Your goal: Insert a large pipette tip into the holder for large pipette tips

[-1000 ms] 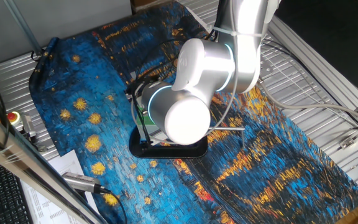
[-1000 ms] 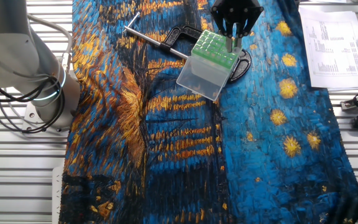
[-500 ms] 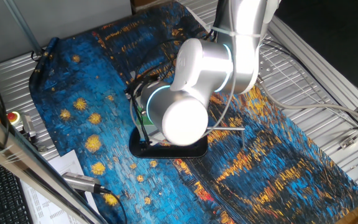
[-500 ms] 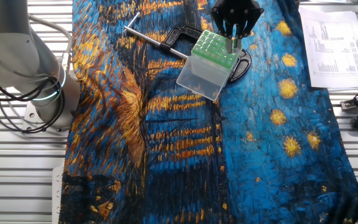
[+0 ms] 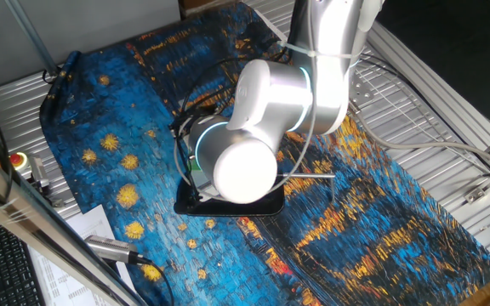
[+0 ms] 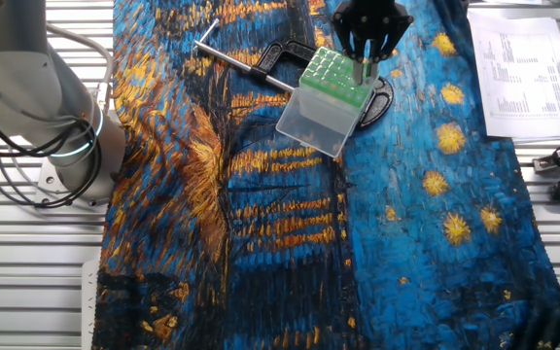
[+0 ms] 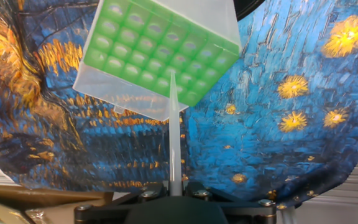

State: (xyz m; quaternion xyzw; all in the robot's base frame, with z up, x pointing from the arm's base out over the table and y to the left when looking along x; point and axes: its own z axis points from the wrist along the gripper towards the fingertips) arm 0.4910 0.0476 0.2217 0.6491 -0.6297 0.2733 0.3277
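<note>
The holder (image 7: 160, 53) is a translucent box with a bright green perforated top; it also shows in the other fixed view (image 6: 327, 97), clamped in a black C-clamp. My gripper (image 7: 176, 186) is shut on the large pipette tip (image 7: 174, 137), a thin clear tapering tube. Its point sits over a hole near the green top's near edge. In the other fixed view my gripper (image 6: 366, 60) hangs over the holder's far right corner. In one fixed view the arm (image 5: 253, 144) hides holder and tip.
The black C-clamp (image 6: 290, 56) with its grey screw rod (image 6: 231, 58) lies beside the holder. A painted blue-and-orange cloth (image 6: 290, 233) covers the table. Printed paper (image 6: 523, 68) and cables lie at the right edge. The robot base (image 6: 37, 97) stands at left.
The arm has shifted slightly down and to the left in one fixed view. The gripper still holds the tip over the holder.
</note>
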